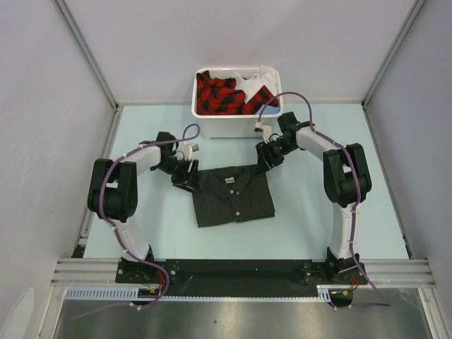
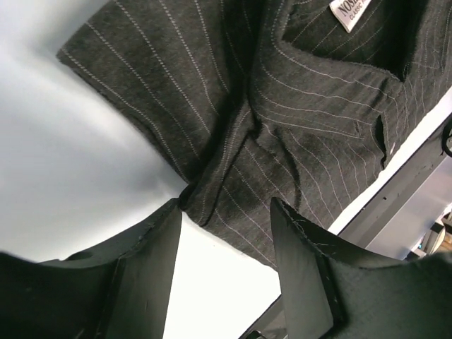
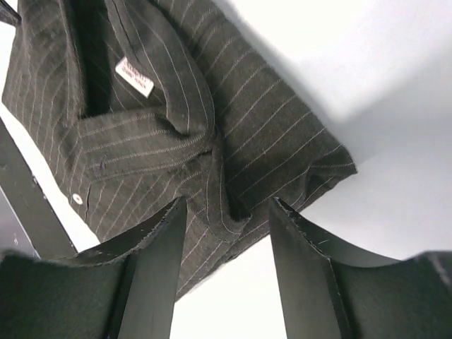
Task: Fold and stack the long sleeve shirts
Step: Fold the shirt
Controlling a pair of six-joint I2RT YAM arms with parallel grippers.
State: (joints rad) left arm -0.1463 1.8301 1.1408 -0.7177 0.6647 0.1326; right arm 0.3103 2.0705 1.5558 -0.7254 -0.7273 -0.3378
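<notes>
Table [image 1: 141,233] first: pale green, filling the middle of the top view. A white bin [image 1: 236,128] sits at its far edge, upper centre of the frame, stuffed with red-and-black plaid clothes [image 1: 215,95]. Just below the bin, dead centre, the pinstriped shirt [image 1: 233,201] lies as a neat square packet, collar toward the bin, sleeves tucked out of sight. So I'd say folding this one is basically done and we're about to grip its upper corners.

The left gripper [image 1: 185,176] sits at the packet's upper left corner and the right gripper [image 1: 268,157] at its upper right. Both wrist views show the jaws roughly half apart with nothing pinched, and the folded edge lying just past the fingertips. A small white neck label [image 2: 351,13] shows inside the collar.

Next move, my guess: close both grippers on the packet's upper corners. Can't tell if the plaid ones are long sleeved.
</notes>
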